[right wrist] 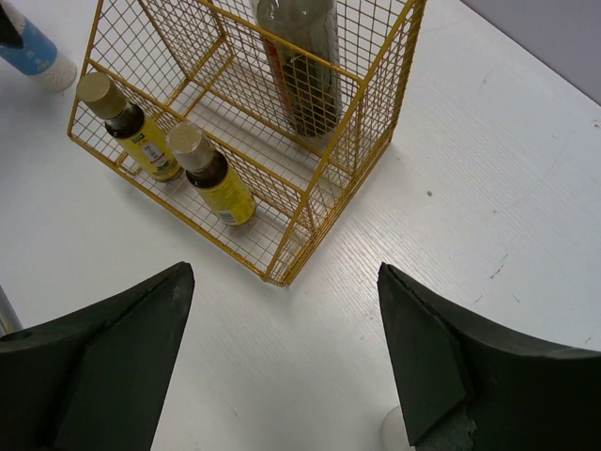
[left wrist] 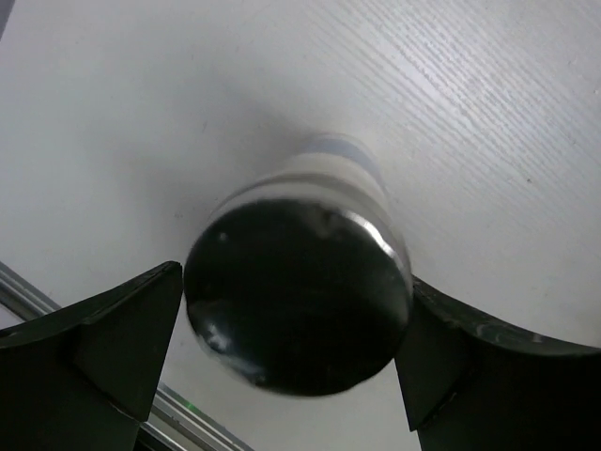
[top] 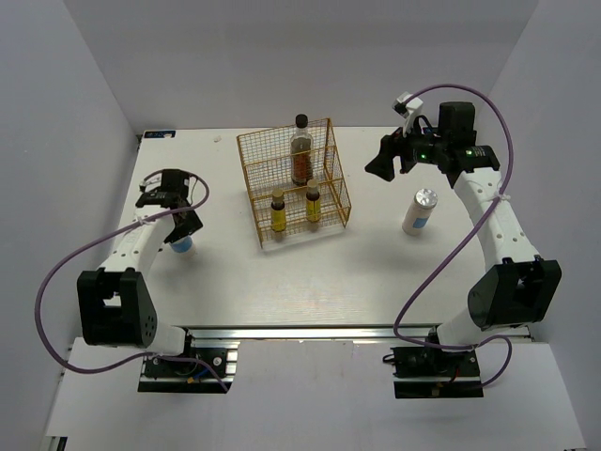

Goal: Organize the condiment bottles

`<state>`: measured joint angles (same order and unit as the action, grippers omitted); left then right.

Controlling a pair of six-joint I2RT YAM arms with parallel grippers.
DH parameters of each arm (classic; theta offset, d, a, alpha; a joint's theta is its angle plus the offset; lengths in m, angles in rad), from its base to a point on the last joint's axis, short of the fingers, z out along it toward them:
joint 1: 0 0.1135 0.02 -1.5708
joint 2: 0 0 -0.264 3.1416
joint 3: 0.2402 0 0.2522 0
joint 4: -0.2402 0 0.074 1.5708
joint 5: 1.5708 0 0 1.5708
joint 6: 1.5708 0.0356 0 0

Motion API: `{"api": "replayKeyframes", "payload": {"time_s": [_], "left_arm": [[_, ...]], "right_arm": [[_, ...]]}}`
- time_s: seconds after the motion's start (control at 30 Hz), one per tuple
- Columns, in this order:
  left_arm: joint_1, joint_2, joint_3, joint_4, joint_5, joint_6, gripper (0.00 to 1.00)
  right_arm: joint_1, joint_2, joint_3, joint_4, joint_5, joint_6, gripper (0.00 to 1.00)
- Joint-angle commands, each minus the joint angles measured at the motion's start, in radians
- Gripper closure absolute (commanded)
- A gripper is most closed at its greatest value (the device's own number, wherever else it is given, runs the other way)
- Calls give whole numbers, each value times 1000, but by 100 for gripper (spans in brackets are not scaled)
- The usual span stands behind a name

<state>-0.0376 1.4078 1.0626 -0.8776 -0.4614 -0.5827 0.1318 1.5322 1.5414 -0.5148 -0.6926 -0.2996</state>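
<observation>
Inside the gold wire rack, a tall dark brown bottle stands on the upper tier and two small amber bottles on the lower tier. At the far left a white bottle with a blue label stands upright on the table. My left gripper is open, its fingers either side of this bottle's dark lid. Another white, grey-lidded bottle stands right of the rack. My right gripper hovers open and empty above the table, right of the rack.
White walls close in the table at the back and both sides. The table's metal front rail runs between the arm bases. In the right wrist view the left-hand white bottle shows beyond the rack.
</observation>
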Motion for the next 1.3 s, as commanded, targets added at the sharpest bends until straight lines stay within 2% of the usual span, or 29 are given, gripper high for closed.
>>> {"api": "replayKeyframes", "payload": {"time_s": [0.0, 0.3, 0.4, 0.43, 0.5, 0.57, 0.63, 0.67, 0.73, 0.77, 0.83, 0.87, 0.97, 1.0, 1.1, 1.27], "left_arm": [[22, 26, 56, 83, 4, 69, 4], [31, 51, 93, 130, 6, 104, 6], [36, 43, 88, 138, 13, 109, 13], [36, 37, 86, 138, 27, 109, 20], [36, 28, 82, 134, 46, 109, 25], [36, 7, 71, 127, 66, 104, 36], [36, -29, 65, 114, 76, 98, 50], [36, -44, 65, 111, 87, 98, 65], [36, -87, 79, 92, 112, 98, 79], [36, -102, 89, 86, 150, 99, 90], [35, -130, 138, 68, 199, 98, 98], [35, -148, 164, 57, 226, 93, 100], [12, -168, 272, 25, 302, 75, 100], [-1, -174, 299, 16, 312, 72, 100], [-44, -153, 427, -6, 342, 83, 100], [-145, -67, 673, -27, 405, 121, 100]], "right_arm": [[-8, -26, 9, 22, -25, -7, 16], [-9, -32, 6, 24, -19, -3, 16], [-9, -37, -3, 24, -21, 1, 16], [-9, -38, -7, 24, -21, -1, 16], [-9, -41, -7, 24, -19, -1, 17], [-9, -46, -10, 24, -18, -3, 17], [-9, -47, -13, 27, -18, -1, 17], [-9, -49, -17, 27, -19, -1, 17], [-9, -50, -18, 30, -22, -1, 18], [-9, -49, -20, 30, -22, 1, 18], [-9, -49, -20, 35, -25, 4, 22], [-9, -44, -20, 35, -28, 5, 24], [-9, -37, -15, 35, -42, 13, 46], [-9, -35, -14, 36, -47, 20, 67], [-9, -30, -10, 42, -65, 33, 97], [-9, -24, -7, 50, -62, 40, 98]]}}
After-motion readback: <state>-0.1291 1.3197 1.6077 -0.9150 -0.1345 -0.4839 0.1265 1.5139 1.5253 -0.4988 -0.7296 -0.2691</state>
